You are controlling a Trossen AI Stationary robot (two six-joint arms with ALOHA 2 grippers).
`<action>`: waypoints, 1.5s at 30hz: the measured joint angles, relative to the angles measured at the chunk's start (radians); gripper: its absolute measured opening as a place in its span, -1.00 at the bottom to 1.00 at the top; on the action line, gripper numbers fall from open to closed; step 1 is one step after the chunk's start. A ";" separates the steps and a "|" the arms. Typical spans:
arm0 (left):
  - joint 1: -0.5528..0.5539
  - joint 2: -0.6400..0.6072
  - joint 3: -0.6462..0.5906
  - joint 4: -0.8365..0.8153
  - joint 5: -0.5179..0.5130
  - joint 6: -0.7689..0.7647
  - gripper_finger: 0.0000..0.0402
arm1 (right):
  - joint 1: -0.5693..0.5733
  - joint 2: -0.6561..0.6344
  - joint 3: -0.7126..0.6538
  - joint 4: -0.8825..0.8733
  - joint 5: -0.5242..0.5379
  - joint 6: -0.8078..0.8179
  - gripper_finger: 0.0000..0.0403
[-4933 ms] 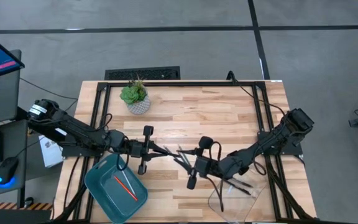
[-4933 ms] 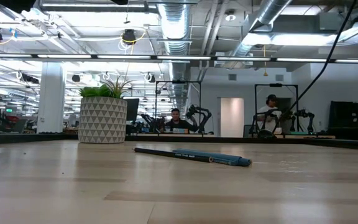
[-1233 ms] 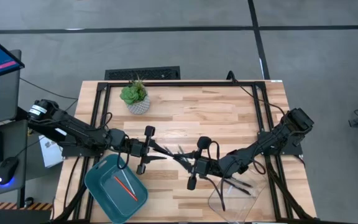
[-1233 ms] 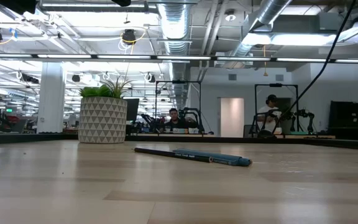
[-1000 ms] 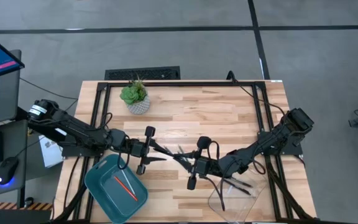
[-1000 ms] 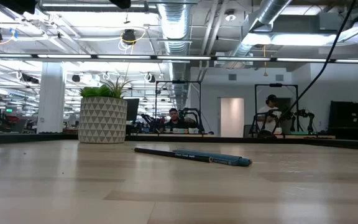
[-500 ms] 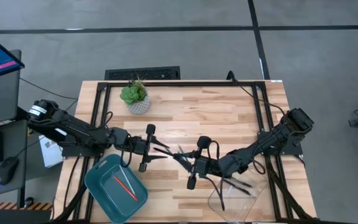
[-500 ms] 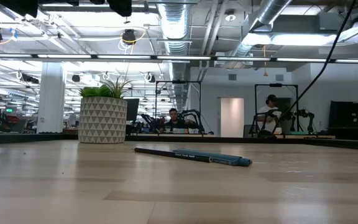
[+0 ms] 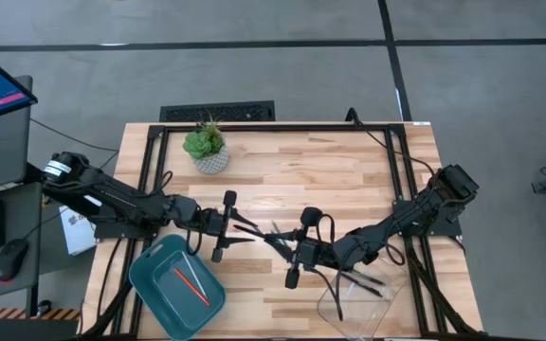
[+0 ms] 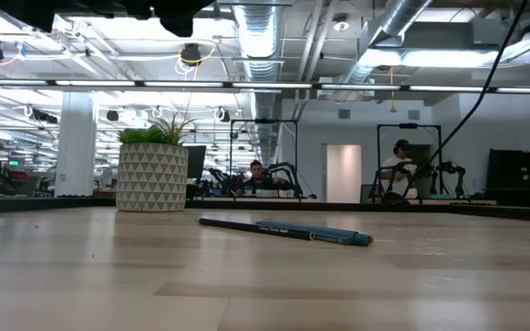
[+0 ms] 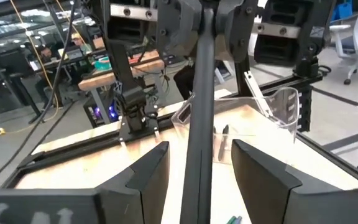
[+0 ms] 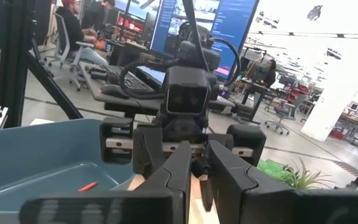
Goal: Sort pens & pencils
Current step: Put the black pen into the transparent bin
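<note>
A dark slim stick [image 11: 201, 106], pen or pencil I cannot tell, runs between my two grippers above the table's middle. My right gripper [image 12: 199, 163] is shut on its one end. At the stick's other end my left gripper [image 11: 201, 149] is open, a finger on either side of it with a gap on both. From above, the left gripper [image 9: 246, 231] faces the right gripper [image 9: 278, 242]. A black stick [image 10: 251, 225] and a teal-blue pen [image 10: 334, 235] lie flat on the table. An orange-red pencil [image 9: 191, 281] lies in the teal bin [image 9: 154, 294]. My right gripper pinches one end of the dark stick [image 11: 205, 31] between its two fingers. The fingers come about level from the table's right and lie along the stick. The stick reaches out beyond them toward my left gripper, clear of the table.
A clear container [image 9: 341, 305] holding dark pens [image 9: 368, 279] stands at the near right, beside the right arm. A potted plant [image 9: 207, 147] stands at the far left. More dark sticks [image 9: 275, 228] lie on the wood under the grippers.
The stick has stayed between the two grippers. In the low view a dark part of an arm has come farther into the picture's top edge.
</note>
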 joint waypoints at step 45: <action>-0.027 0.000 -0.024 -0.243 -0.101 -0.110 -0.18 | 0.068 -0.001 0.000 -0.003 0.156 -0.053 -0.67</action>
